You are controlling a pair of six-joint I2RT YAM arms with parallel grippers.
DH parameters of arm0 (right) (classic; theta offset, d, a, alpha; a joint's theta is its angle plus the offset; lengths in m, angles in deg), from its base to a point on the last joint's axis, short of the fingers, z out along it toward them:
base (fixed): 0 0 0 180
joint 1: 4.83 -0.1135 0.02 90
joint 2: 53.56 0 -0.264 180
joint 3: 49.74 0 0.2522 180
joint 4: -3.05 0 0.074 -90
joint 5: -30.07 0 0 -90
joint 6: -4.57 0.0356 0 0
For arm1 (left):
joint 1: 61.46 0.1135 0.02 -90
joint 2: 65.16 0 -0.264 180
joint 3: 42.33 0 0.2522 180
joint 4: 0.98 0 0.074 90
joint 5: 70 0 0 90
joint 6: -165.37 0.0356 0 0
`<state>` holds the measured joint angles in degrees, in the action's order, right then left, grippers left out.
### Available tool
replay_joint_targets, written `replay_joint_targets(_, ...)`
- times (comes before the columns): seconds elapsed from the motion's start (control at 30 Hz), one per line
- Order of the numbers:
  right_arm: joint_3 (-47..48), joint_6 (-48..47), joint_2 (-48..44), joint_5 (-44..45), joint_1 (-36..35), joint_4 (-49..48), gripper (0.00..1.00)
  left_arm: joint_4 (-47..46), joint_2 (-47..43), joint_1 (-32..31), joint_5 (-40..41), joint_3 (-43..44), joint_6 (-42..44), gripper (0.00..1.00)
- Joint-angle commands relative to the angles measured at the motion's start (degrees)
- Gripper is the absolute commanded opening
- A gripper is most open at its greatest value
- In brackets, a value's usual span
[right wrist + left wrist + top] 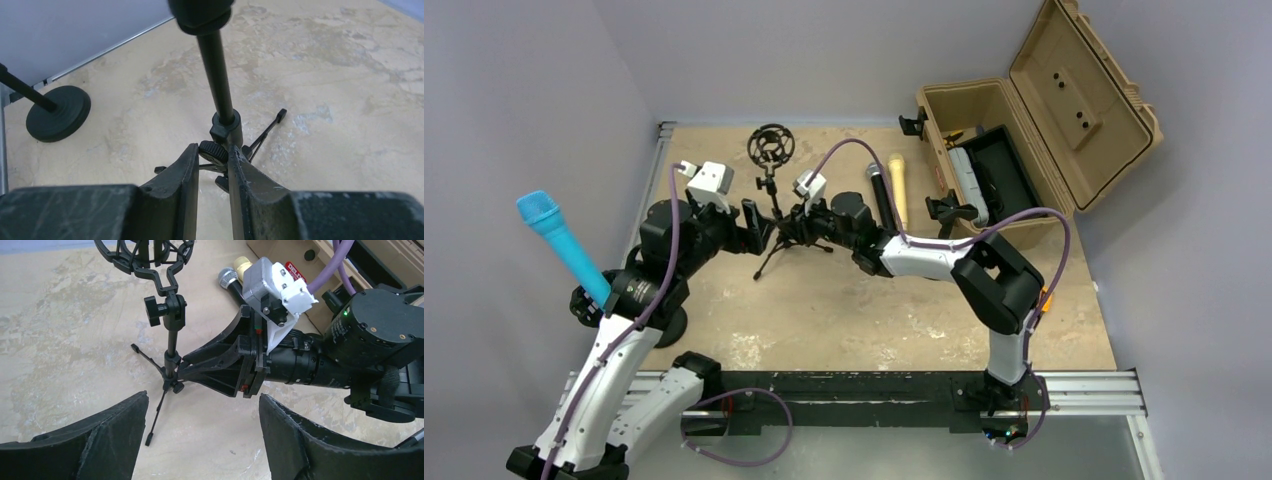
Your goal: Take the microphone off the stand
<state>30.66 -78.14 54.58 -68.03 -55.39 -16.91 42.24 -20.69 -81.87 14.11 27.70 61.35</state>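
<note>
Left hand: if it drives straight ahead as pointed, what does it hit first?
Likely the right hand, right where it is clamped on the stand. The left hand is open; depth is unclear.

Left arm (619,345) rises from its near-left base and reaches right, left gripper (203,397) level, jaws spread wide. Right arm (999,285) folds at the elbow and stretches left, right gripper (214,150) low, fingers pinched on the stand (220,90) near its foot
</note>
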Motion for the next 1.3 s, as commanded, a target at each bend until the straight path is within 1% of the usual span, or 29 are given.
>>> replay_joint_targets(0.0,3.43,-6.24,0.11,-6.63,0.03,0.75,0.0,-2.71,-1.69,-0.25,1.73,-1.22,-0.34,0.79)
replay_joint_targets(0.13,3.29,-10.4,-0.52,1.15,-0.02,2.52,0.0,-2.55,-0.56,-0.25,1.75,-0.98,-0.95,0.8)
replay_joint_targets(0.2,2.88,-10.25,-1.15,4.37,0.03,2.25,0.01,-2.03,0.24,-0.18,2.5,-0.55,-1.39,0.8)
replay_joint_targets(0.23,2.68,-9.36,-1.5,6.15,0.03,2.1,0.08,-1.82,0.48,-0.06,2.62,-0.41,-1.51,0.8)
replay_joint_targets(0.3,2.56,-6.69,-2.1,7.7,0.03,2.27,0.25,-1.79,0.65,0.23,2.52,-0.37,-1.7,0.78)
replay_joint_targets(0.33,2.5,-4.04,-2.4,7.94,-0.02,2.43,0.35,-1.77,0.62,0.38,2.47,-0.37,-1.74,0.78)
replay_joint_targets(0.37,2.37,-1.62,-2.79,7.92,-0.12,2.24,0.42,-1.77,0.63,0.44,2.46,-0.42,-1.73,0.77)
replay_joint_targets(0.43,1.68,3.24,-3.71,7.85,-0.15,1.83,0.52,-1.77,0.67,0.53,2.51,-0.46,-1.71,0.77)
replay_joint_targets(0.53,0.38,9.43,-5.11,6.81,-0.15,1.36,0.59,-1.77,0.82,0.54,2.55,-0.43,-1.71,0.77)
replay_joint_targets(0.6,-0.39,13.45,-6.35,5.1,-0.13,0.48,0.62,-1.86,0.86,0.54,2.42,-0.42,-1.89,0.77)
replay_joint_targets(0.8,-0.69,16.38,-9.2,2.07,-0.15,-0.38,0.64,-1.81,0.87,0.63,2.26,-0.41,-1.89,0.77)
replay_joint_targets(1.0,-0.99,18.34,-7.55,5.23,-0.21,-0.36,0.64,-1.86,-0.07,0.63,2.98,-0.63,-1.8,0.77)
replay_joint_targets(1.03,-1.16,18.68,-7.1,5.88,-0.39,-0.65,0.66,-1.86,-0.18,0.63,3.06,-0.64,-1.8,0.77)
replay_joint_targets(1.07,-1.25,18.87,-6.85,7.36,-0.86,-0.78,0.67,-1.85,-0.24,0.63,3.06,-0.6,-1.8,0.77)
replay_joint_targets(1.27,0.37,16.72,-4.05,22.67,-6.03,1.79,0.68,-1.94,-0.43,0.63,2.82,-0.72,-1.89,0.77)
